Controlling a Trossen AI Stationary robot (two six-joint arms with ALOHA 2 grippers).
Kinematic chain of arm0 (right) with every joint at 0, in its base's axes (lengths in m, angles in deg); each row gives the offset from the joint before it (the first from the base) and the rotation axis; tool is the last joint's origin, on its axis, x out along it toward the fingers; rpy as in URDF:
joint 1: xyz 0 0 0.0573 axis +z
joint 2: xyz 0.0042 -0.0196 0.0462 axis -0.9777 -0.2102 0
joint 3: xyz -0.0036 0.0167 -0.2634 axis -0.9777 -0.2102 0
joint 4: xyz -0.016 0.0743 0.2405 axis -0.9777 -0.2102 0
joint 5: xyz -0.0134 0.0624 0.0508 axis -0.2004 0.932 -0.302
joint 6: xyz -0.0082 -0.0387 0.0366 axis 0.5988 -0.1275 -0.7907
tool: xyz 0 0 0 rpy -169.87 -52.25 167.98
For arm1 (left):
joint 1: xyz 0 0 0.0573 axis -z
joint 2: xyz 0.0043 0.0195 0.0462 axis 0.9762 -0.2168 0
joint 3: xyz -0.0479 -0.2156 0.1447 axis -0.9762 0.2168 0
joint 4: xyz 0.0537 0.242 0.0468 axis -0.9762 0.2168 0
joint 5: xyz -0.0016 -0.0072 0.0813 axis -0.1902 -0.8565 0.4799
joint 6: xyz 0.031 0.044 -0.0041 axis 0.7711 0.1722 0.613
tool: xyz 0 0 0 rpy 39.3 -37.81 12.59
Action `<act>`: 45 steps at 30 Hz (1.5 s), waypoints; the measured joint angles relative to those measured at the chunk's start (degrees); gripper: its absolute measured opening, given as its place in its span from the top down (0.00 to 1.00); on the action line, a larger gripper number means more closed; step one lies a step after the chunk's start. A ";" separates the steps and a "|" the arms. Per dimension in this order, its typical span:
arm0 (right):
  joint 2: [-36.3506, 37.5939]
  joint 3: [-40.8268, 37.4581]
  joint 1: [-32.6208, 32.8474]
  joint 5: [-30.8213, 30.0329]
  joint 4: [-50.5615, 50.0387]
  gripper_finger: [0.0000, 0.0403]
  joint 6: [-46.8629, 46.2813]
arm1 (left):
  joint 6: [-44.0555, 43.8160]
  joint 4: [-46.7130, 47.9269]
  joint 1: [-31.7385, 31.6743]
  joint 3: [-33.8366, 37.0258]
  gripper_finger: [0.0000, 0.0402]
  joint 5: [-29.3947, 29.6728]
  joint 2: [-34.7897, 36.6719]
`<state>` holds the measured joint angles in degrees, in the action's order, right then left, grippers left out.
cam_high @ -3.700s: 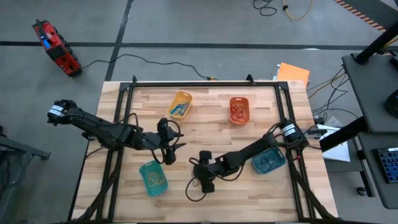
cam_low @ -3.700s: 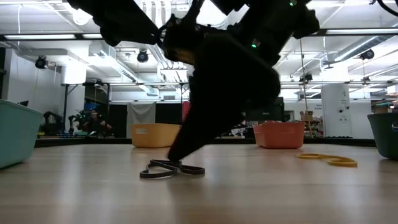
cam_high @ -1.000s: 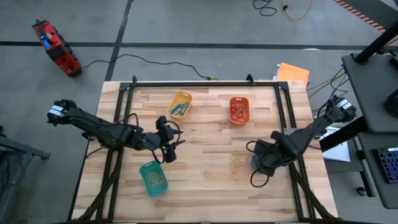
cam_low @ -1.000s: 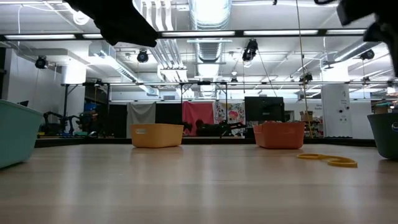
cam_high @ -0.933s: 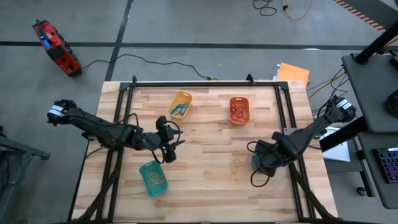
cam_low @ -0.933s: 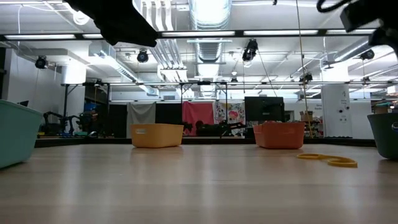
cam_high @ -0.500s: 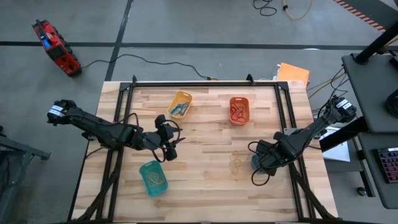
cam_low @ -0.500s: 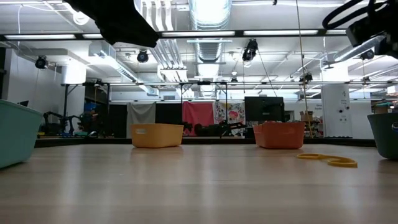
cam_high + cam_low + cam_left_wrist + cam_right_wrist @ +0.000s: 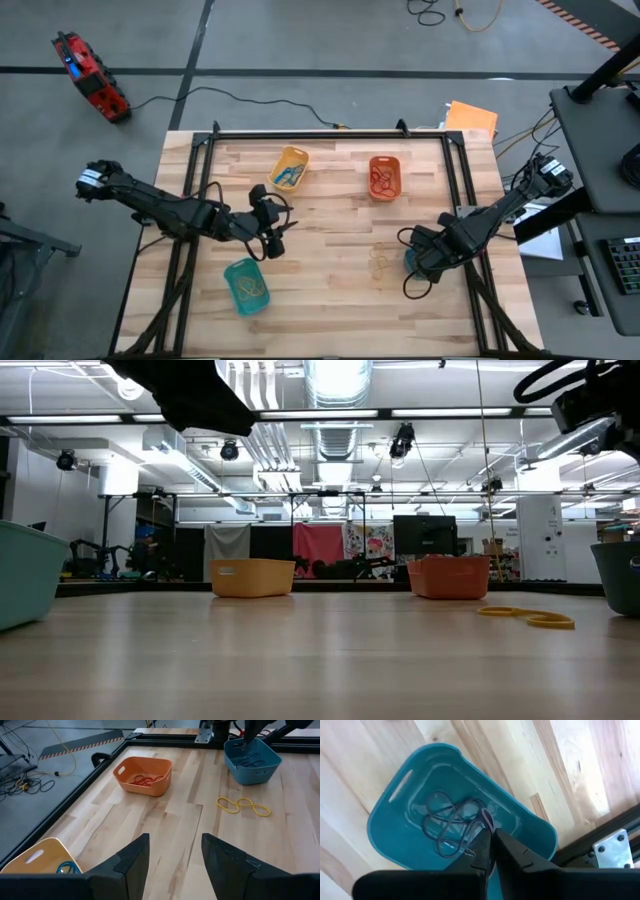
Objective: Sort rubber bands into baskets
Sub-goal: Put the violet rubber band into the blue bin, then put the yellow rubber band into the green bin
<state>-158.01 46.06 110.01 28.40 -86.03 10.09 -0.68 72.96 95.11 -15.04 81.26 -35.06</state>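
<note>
From the high view, the right gripper (image 9: 420, 262) is hanging over the darker blue-teal plastic basket (image 9: 411, 262), which it largely covers. A faint yellow rubber band (image 9: 379, 262) is lying on the wooden counter (image 9: 330, 300) just beside those jaws. The left gripper (image 9: 268, 243) is waiting mid-counter, with the teal-green plastic basket (image 9: 246, 285) near its jaws. The yellow plastic basket (image 9: 290, 167) is sitting close to the left gripper too, and the orange plastic basket (image 9: 384, 176) well apart from both grippers.

In the low view, the yellow band (image 9: 526, 617) is lying flat, the orange basket (image 9: 448, 577) behind it.

In the left wrist view, the left jaws are standing apart, gripping nothing. Ahead of them the yellow band (image 9: 243, 806) is lying twisted just in front of the blue-teal basket (image 9: 250, 755).

In the right wrist view, the right jaws are pressing together above the blue-teal basket (image 9: 400, 827). A thin light purple rubber band (image 9: 488, 820) is showing right at their tips; whether it is pinched I cannot tell. Dark rubber bands (image 9: 447, 822) are lying inside, directly below.
</note>
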 joint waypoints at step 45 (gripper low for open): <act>-9.87 -0.07 -7.69 -17.34 31.24 0.59 16.44 | -0.03 -1.60 -0.11 0.00 0.59 -0.10 -0.96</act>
<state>-167.88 46.00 102.32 11.06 -54.79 26.53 -0.71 71.36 95.00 -15.04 81.16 -36.02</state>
